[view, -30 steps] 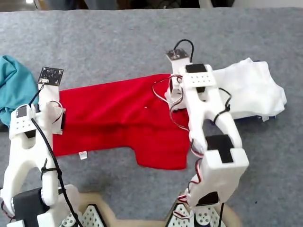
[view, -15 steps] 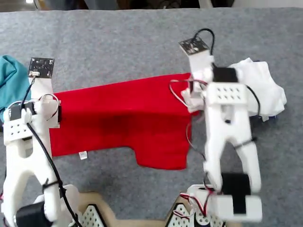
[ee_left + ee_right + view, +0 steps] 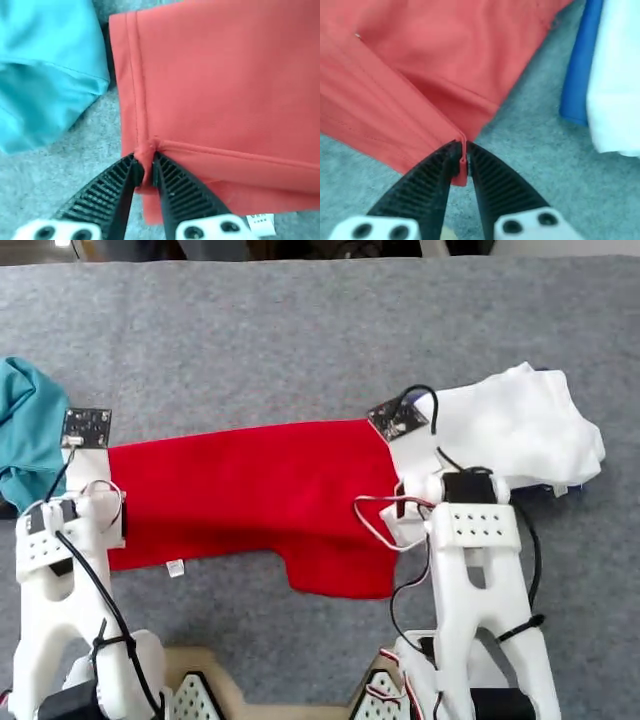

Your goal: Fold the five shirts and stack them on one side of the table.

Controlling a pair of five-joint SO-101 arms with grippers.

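Red shirt [image 3: 250,490] lies spread flat across the middle of the table, its long axis running from 9 o'clock to 3 o'clock in the high view, with one sleeve jutting toward 5 o'clock. The left gripper [image 3: 144,170] sits at the shirt's 9 o'clock end. Its ribbed black jaws are pressed together on a pinch of the hem, where a folded seam meets the edge. The right gripper [image 3: 462,157] sits at the 3 o'clock end, jaws likewise clamped on a thin ridge of red fabric at the border. A small white tag [image 3: 176,567] pokes out from the shirt's near edge, toward 7 o'clock.

A crumpled teal shirt [image 3: 25,435] lies at 9 o'clock, just beside the hem the left gripper holds. A white shirt [image 3: 520,435] is bunched at 3 o'clock, near the right gripper. A blue garment [image 3: 577,65] shows beneath the white shirt's edge.

Everything rests on a grey felt-like table cover [image 3: 300,330]. Both arm bases stand at 6 o'clock. Beyond the 12 o'clock edge is a narrow strip of room, too dim to make out.
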